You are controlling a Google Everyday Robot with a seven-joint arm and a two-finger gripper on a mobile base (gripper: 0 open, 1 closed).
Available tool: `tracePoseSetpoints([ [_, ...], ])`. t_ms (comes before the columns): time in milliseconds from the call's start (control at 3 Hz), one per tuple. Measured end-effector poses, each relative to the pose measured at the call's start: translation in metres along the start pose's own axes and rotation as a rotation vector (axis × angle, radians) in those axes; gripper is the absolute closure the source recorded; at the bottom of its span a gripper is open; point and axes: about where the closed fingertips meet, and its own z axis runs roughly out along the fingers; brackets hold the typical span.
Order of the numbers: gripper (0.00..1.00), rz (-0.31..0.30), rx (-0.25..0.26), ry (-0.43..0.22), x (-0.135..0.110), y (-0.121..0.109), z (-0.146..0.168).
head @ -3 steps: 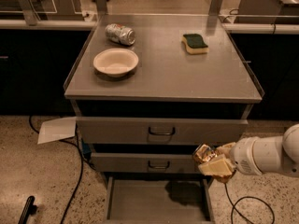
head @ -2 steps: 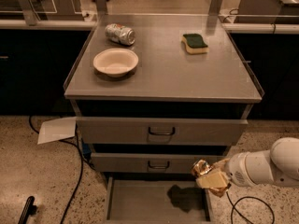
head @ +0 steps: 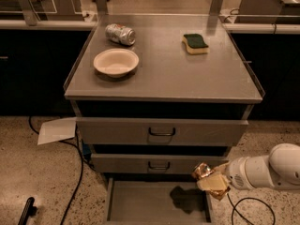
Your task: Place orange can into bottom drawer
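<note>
The orange can (head: 203,170) shows crinkled golden foil-like metal; no lettering on it can be read. It is off the ground at about 5 o'clock in the view, over the 3 o'clock edge of the bottom drawer (head: 140,203), which is pulled out with its grey floor exposed. The tool (head: 209,181) has its pale fingers clamped around the can, gripping it from the 4 o'clock side. A dark shadow (head: 184,198) lies on the drawer floor just toward 8 o'clock from the can.

The white arm (head: 269,168) reaches in from 3 o'clock, lying nearly level, its rounded wrist section pointing toward 9 o'clock.

Above, the middle drawer (head: 122,164) and top drawer (head: 112,131) are closed, each with a dark loop handle. On the tabletop (head: 164,78) a silver can (head: 120,33) lies on its side at 11 o'clock, its red marks too small to read; a cream bowl (head: 116,62) sits just toward 6 o'clock from it, and a green-topped sponge (head: 195,43) rests at 1 o'clock.
</note>
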Motion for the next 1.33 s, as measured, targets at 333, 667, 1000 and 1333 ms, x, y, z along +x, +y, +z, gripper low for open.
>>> tracePoseSetpoints([
  [333, 1.00, 0.096, -0.049, -0.058, 0.028, -0.033, 0.028],
  [667, 1.00, 0.198, -0.136, -0.081, 0.057, -0.061, 0.077],
  [1000, 1.00, 0.298, -0.236, -0.031, 0.095, -0.074, 0.138],
  [1333, 1.00, 0.352, -0.291, 0.052, 0.119, -0.078, 0.179],
])
